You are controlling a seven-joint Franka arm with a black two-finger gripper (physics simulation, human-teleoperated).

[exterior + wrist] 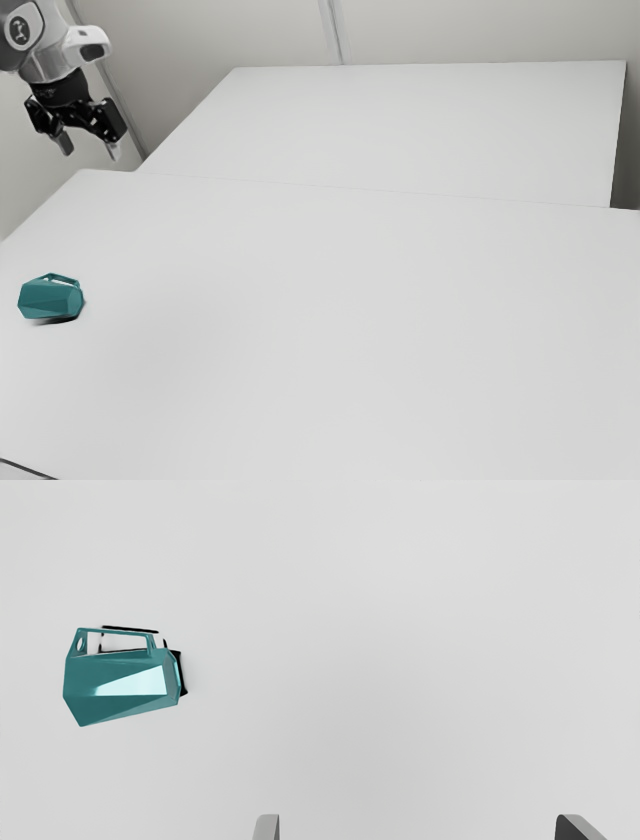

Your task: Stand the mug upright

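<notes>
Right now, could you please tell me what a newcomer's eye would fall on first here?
Most likely the teal mug, lying on its side on the pale table near the exterior view's left edge. Next, perhaps, the black gripper at that view's upper left, open and empty, well apart from the mug.

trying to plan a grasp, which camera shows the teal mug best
The wrist view: the teal mug lies on its side there, large, with its faceted wall and the open loop of its handle clear. The exterior view shows it small, near that view's left edge, also on its side, handle at the top.
</notes>
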